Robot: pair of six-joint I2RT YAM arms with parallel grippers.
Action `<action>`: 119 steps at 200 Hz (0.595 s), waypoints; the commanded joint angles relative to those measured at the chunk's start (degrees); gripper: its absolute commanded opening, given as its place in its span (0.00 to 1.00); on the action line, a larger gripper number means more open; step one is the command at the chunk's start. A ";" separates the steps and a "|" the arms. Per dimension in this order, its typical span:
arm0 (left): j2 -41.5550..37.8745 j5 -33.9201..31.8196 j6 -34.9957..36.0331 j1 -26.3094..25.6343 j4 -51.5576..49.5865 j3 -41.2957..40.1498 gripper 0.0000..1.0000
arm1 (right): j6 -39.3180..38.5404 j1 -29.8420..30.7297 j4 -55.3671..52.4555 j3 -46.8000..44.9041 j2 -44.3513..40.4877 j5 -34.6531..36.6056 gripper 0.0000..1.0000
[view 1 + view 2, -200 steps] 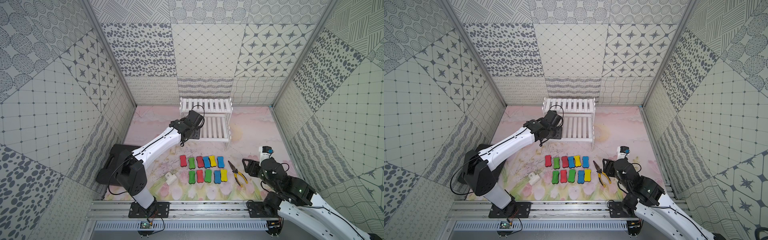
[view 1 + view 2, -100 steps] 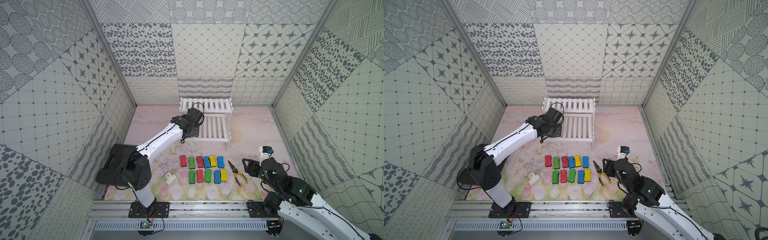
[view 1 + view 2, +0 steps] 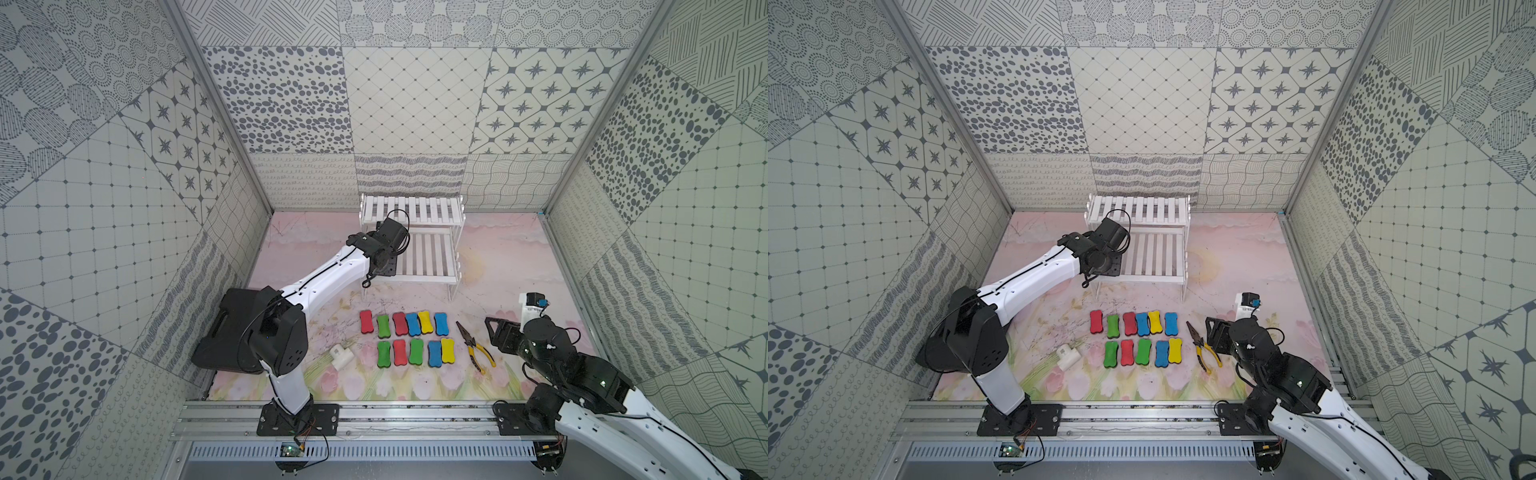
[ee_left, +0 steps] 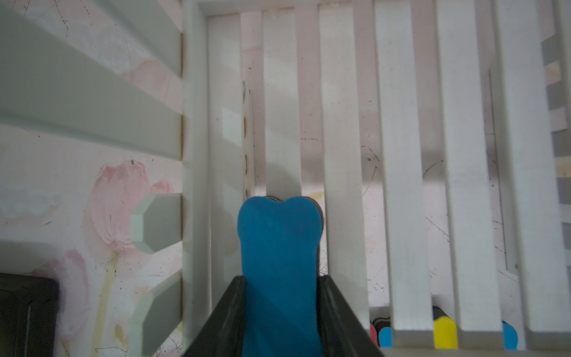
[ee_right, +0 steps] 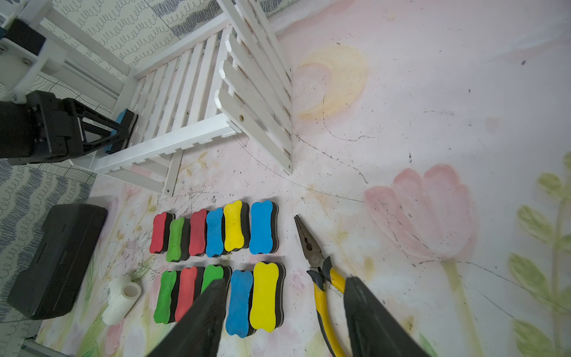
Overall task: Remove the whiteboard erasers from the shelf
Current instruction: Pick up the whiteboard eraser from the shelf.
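Note:
The white shelf (image 3: 428, 257) (image 3: 1154, 253) stands at the back of the mat. My left gripper (image 4: 281, 279) (image 5: 119, 133) reaches onto the left end of its lower tier. It is shut on a blue whiteboard eraser (image 4: 279, 247) (image 5: 123, 119) that lies on the slats (image 4: 401, 185). In both top views the wrist hides this eraser. Several more whiteboard erasers (image 3: 405, 338) (image 3: 1136, 338) (image 5: 216, 247), red, green, blue and yellow, lie in two rows on the mat in front of the shelf. My right gripper (image 5: 284, 281) (image 3: 500, 332) hovers open to the right of the rows, holding nothing.
Yellow-handled pliers (image 3: 473, 349) (image 5: 318, 278) lie right of the rows, under my right gripper. A small white block (image 3: 341, 356) (image 5: 122, 296) sits left of the rows. A black case (image 5: 58, 259) lies at the mat's left edge beside the left arm's base.
My left gripper has gone from open to shut, closing on the blue eraser on the lower tier. The right arm has not moved.

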 commanded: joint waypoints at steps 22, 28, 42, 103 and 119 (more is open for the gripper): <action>-2.83 0.62 -1.07 0.33 -1.05 -0.45 0.37 | 0.15 -0.27 1.81 -0.07 -0.94 0.86 0.65; -3.83 0.89 -1.30 0.19 -1.19 -0.62 0.37 | 0.15 -0.26 1.83 -0.08 -0.90 0.85 0.65; -6.91 0.91 -2.02 -0.42 -1.18 -1.98 0.37 | 0.18 -0.31 1.79 0.02 -0.96 0.88 0.65; -26.34 -1.93 -10.56 -7.04 -3.99 -19.06 0.37 | 0.32 -0.33 1.90 -0.07 -1.22 0.37 0.65; -31.38 -2.41 -14.86 -9.49 -5.74 -24.56 0.37 | 0.41 -0.26 1.85 -0.08 -1.32 0.22 0.65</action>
